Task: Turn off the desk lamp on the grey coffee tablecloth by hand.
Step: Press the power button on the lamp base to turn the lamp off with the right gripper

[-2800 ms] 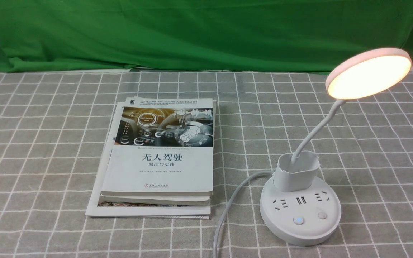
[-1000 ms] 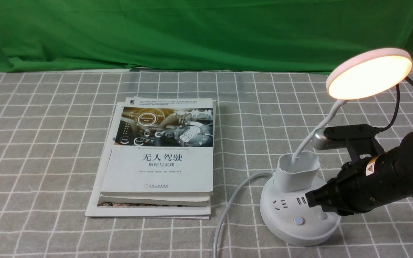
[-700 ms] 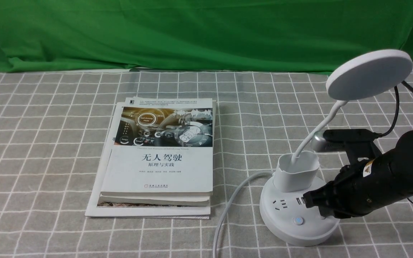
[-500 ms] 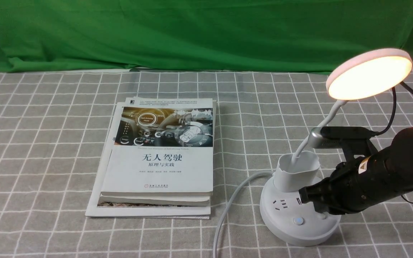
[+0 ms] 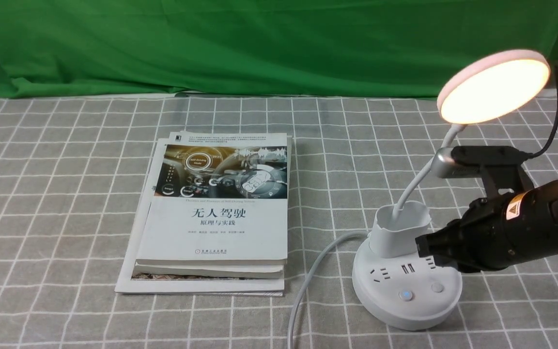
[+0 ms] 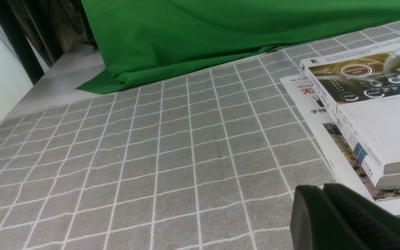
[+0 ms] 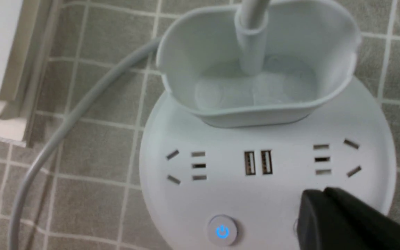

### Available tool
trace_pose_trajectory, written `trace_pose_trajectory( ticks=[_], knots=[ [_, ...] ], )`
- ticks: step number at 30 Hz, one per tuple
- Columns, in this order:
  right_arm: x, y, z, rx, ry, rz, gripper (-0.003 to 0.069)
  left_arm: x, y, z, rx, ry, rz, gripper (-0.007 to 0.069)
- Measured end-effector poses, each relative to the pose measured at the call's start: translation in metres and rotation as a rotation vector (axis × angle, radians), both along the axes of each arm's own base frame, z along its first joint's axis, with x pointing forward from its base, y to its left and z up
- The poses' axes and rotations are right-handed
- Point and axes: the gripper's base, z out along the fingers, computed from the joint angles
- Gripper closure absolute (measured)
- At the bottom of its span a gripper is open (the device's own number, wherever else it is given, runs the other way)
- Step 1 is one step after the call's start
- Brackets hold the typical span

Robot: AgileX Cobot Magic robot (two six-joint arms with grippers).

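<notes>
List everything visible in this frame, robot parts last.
desk lamp: one, white, lit, on the right of the grey cloth
grey coffee tablecloth: one, grey with a white grid, covering the table
green cloth: one, plain green, along the back
books: stack of three, mostly white, centre of the cloth, left of the lamp
right gripper: one, black, shut, over the right side of the lamp base
left gripper: one, black, shut, held up near the books' corner

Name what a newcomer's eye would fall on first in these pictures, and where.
The desk lamp, its disc head glowing warm, stands out at the far right of the grey checked tablecloth. Next comes the black right claw poised over the lamp's round base, then the stack of books lying mid-table.
</notes>
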Motion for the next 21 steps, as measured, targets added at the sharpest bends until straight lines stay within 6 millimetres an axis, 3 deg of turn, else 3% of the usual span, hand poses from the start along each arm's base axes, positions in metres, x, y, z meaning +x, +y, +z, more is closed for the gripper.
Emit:
trace_pose_trajectory(
  ticks=[4, 8, 16, 21],
  knots=[
    [0.0, 0.0, -0.01, -0.007, 0.04, -0.016, 0.0605, 0.0, 0.0, 0.0, 0.001, 0.0, 0.0, 0.0604],
    [0.004, 0.002, -0.033, -0.033, 0.1, -0.023, 0.0598, 0.0, 0.0, 0.0, 0.0, 0.0, 0.0, 0.0604],
    [0.007, 0.002, -0.033, -0.023, 0.087, -0.039, 0.0599, 0.0, 0.0, 0.0, 0.0, 0.0, 0.0, 0.0604],
    [0.002, 0.001, -0.02, -0.005, 0.06, -0.043, 0.0599, 0.0, 0.0, 0.0, 0.0, 0.0, 0.0, 0.0604]
  ],
)
